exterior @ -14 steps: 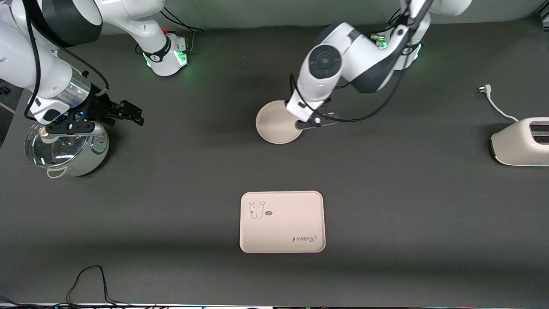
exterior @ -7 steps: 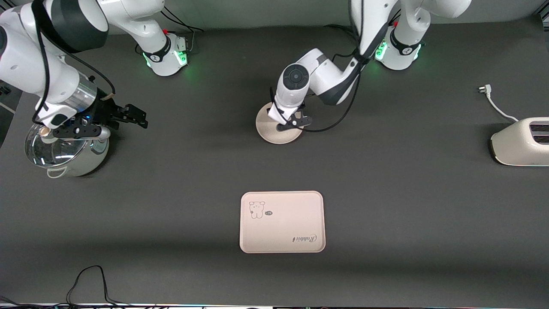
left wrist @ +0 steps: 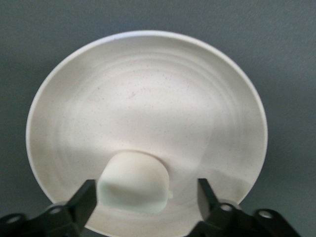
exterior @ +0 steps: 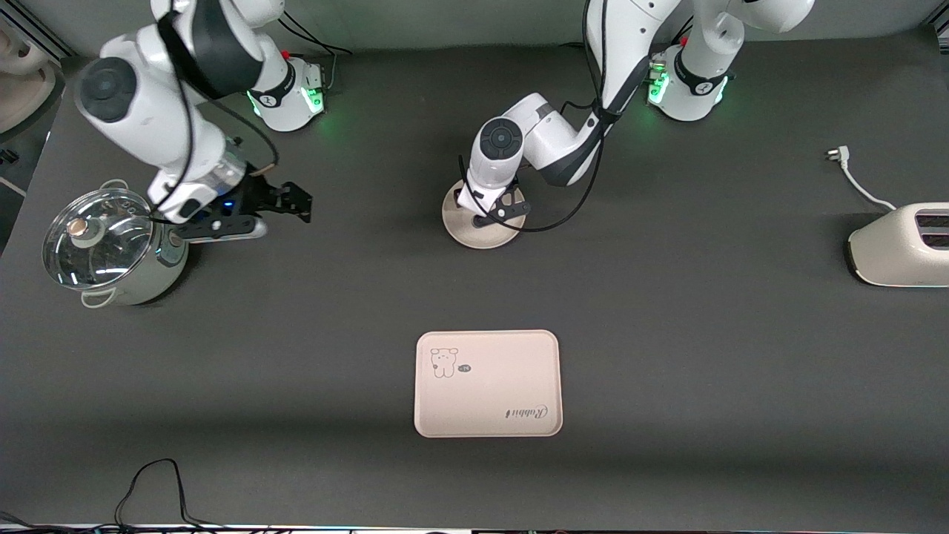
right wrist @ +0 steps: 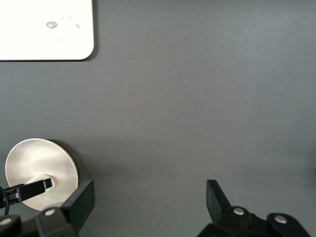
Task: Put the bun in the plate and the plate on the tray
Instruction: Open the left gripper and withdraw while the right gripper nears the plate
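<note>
Front view: one plate [exterior: 482, 230], one tray [exterior: 487, 383]

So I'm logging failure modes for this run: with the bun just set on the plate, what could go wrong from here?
The bun lies on the plate near its middle, touching one finger of the open left gripper; it might stick or roll off as the jaws lift. The tray lies well nearer the front camera, so the bun could slide during the carry.

A big dark gray table [exterior: 704, 356] fills the scene. A shiny pot [exterior: 111, 248] with a glass lid sits toward the right arm's end. A white toaster [exterior: 901, 245] with its white cord [exterior: 852, 178] sits toward the left arm's end. Black cables [exterior: 148, 489] lie at the near edge.
</note>
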You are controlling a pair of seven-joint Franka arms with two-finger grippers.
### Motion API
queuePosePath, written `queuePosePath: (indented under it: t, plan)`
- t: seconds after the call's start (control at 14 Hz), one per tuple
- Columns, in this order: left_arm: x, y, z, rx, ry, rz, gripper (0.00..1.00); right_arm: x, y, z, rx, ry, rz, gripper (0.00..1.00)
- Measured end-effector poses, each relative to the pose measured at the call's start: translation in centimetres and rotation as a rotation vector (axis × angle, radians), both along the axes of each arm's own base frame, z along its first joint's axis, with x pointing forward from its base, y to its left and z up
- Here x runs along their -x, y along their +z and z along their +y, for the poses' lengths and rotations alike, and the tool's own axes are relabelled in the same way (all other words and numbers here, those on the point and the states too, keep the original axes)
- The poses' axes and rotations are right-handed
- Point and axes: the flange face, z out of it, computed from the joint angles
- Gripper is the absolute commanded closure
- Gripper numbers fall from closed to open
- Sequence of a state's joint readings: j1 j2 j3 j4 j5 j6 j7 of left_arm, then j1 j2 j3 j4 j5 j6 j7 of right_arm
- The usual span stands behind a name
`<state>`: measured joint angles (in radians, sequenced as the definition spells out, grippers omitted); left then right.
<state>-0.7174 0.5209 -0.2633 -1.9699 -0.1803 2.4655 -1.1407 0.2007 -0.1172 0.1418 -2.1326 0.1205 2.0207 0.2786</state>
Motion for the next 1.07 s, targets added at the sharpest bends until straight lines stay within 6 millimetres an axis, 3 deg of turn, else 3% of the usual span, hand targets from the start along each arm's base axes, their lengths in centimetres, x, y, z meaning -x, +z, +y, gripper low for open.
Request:
queuePosePath:
  t: [0.21, 0.36, 0.43, 0.57, 0.71, 0.86, 1.07]
  plan:
    - [-1.5, 2.6, 0.0, 0.014, 0.021, -0.022, 0.0, 1.8, -3.2, 2.9, 0.002, 0.024, -0.026, 0.0]
    - [-5.0, 7.8, 2.4, -0.025, 0.028, -0.031, 0.0, 3.0, -5.4, 5.6, -0.001, 0.04, -0.03, 0.0]
    - [-7.5, 11.1, 4.8, -0.053, 0.009, -0.032, 0.0, 3.4, -6.4, 6.9, -0.011, 0.033, -0.033, 0.0]
    - [-13.0, 18.6, 12.1, -0.074, -0.047, -0.026, 0.0, 4.4, -8.9, 9.7, -0.034, 0.016, -0.043, 0.0]
    - [-16.9, 24.3, 20.5, -0.059, -0.078, -0.057, 0.0, 5.7, -12.1, 12.7, -0.059, 0.014, -0.039, 0.0]
    - [-19.2, 27.7, 29.0, -0.053, -0.124, -0.079, 0.0, 6.7, -15.5, 15.2, -0.096, -0.001, -0.026, 0.0]
    - [-21.3, 29.5, 40.7, -0.074, -0.174, -0.097, 0.0, 8.4, -19.6, 18.4, -0.155, -0.019, -0.007, 0.0]
